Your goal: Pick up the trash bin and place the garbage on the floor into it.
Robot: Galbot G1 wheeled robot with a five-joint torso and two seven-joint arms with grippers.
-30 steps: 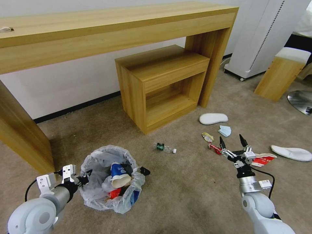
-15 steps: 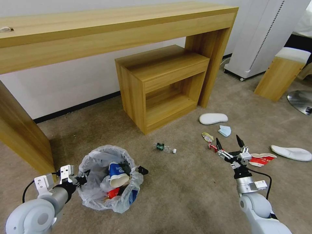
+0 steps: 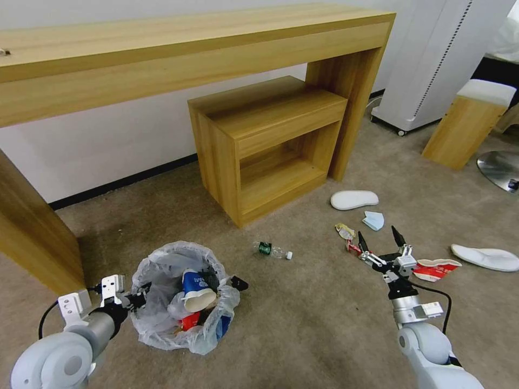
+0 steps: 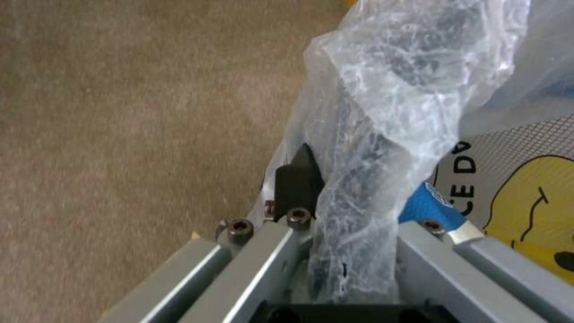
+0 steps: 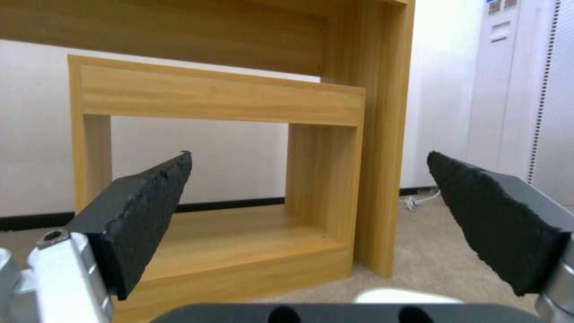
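The right end effector (image 3: 379,241) has crept forward, fingers spread, over the flimsy red wrapper (image 3: 354,247); the left end effector (image 3: 141,294) pinches the trash bin (image 3: 184,294) rim.

The left arm is being extended low and forward, its wrist turned inward, and the left gripper (image 3: 141,296) is being kept clamped on the bag-lined rim of the trash bin (image 3: 162,324); one dark finger (image 4: 297,181) is being pressed against the outside of the crinkled plastic. The right arm is being stretched straight ahead, wrist level, and the right gripper (image 3: 379,244) is being held wide apart, with nothing being gripped between its two black pads (image 5: 150,211).
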